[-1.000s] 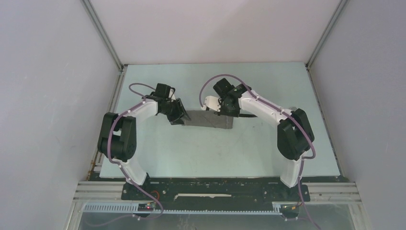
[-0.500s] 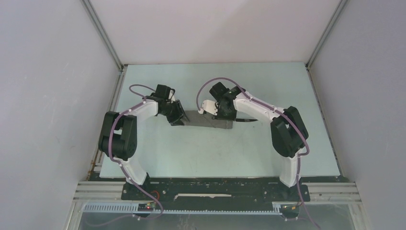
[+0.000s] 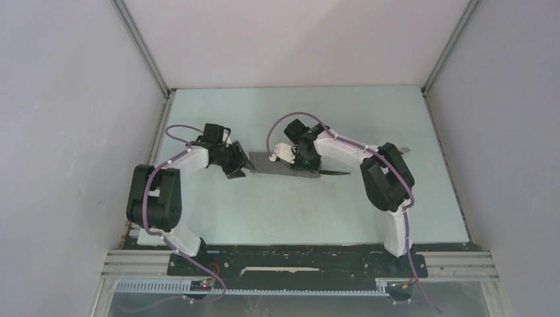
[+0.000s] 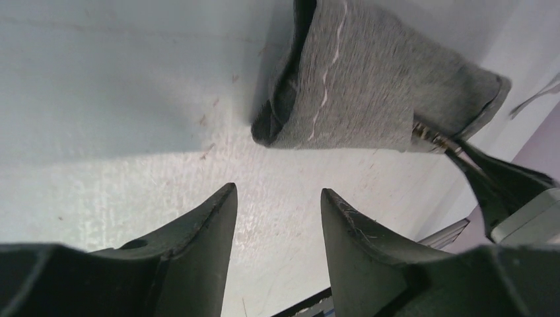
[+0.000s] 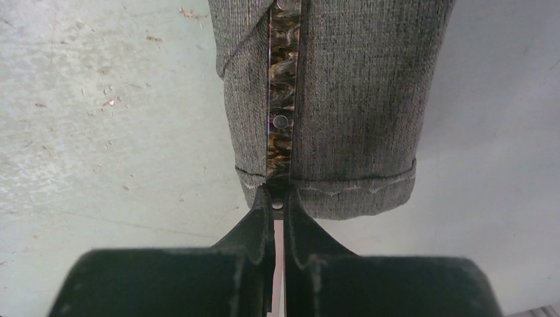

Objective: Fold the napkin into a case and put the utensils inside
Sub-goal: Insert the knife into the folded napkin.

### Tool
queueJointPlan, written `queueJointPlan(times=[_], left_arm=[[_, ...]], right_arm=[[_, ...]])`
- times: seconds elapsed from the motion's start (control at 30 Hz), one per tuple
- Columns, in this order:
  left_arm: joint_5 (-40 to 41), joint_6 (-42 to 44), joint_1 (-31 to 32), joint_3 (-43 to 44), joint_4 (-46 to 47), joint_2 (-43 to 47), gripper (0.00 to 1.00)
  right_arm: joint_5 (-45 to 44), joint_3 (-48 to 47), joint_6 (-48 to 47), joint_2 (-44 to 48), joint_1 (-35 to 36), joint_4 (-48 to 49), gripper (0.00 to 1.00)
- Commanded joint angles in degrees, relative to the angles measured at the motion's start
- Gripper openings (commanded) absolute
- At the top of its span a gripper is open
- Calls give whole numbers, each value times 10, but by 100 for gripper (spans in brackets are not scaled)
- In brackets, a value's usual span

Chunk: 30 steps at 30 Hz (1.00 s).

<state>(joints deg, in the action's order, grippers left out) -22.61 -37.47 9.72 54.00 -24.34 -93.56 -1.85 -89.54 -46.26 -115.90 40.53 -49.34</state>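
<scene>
Right gripper (image 5: 278, 198) pinches the knife (image 5: 281, 79), its handle held over the case (image 5: 360, 99).

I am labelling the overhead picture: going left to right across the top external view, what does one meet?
Left gripper with open jaws → narrow folded grey cloth case → thin blade of the dark-handled knife sticking out of its right end → small silvery piece, probably the fork.

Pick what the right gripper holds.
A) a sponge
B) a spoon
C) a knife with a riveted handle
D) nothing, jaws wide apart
C: the right gripper is shut on the knife, whose mottled riveted handle is held over the grey case.
</scene>
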Motion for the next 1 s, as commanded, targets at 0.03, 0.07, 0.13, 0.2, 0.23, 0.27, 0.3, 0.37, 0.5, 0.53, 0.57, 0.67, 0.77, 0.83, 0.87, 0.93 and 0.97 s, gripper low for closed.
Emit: queueJointPlan(times=[0.03, 0.07, 0.13, 0.2, 0.23, 0.27, 0.3, 0.37, 0.5, 0.53, 0.57, 0.67, 0.77, 0.83, 0.87, 0.93, 0.97], left_arm=[[-27, -13, -20, 12, 49, -10, 55], [-30, -13, -21, 17, 49, -20, 55], [-36, -14, -21, 27, 51, -40, 55], [-38, -15, -21, 31, 53, -54, 52], [-38, -15, -21, 32, 53, -58, 51], [-38, -15, -21, 32, 54, -61, 50], [-37, -15, -21, 32, 55, -64, 50], [-36, -15, -21, 32, 57, -66, 48], [-38, -12, -20, 35, 57, -73, 46], [-37, -11, -21, 35, 57, -73, 45], [-37, -11, -21, 36, 57, -74, 44], [-37, -9, -21, 35, 57, -73, 43], [-36, -8, -21, 35, 56, -72, 42], [-36, -8, -21, 36, 56, -72, 42], [-36, -8, -21, 35, 56, -72, 42], [-37, -8, -21, 36, 57, -72, 41], [-37, -7, -21, 35, 57, -73, 41]], right_arm=[[31, -14, 8, -7, 9, 33, 0], [34, -14, 8, -10, 9, 37, 0], [44, -12, 9, -10, 10, 52, 0], [52, -6, 10, -7, 10, 68, 0], [57, -5, 9, -7, 11, 73, 0], [61, -4, 6, -8, 12, 78, 0], [62, -4, 3, -10, 14, 83, 0], [64, -8, -2, -15, 17, 89, 0], [75, -21, -11, -28, 20, 98, 0], [79, -26, -15, -31, 21, 99, 0], [82, -31, -18, -36, 22, 101, 0], [89, -45, -30, -46, 26, 105, 0], [97, -67, -37, -60, 29, 102, 0], [100, -76, -43, -67, 30, 99, 0], [102, -80, -44, -69, 32, 101, 0], [110, -88, -46, -75, 34, 100, 0], [113, -92, -47, -77, 35, 99, 0]])
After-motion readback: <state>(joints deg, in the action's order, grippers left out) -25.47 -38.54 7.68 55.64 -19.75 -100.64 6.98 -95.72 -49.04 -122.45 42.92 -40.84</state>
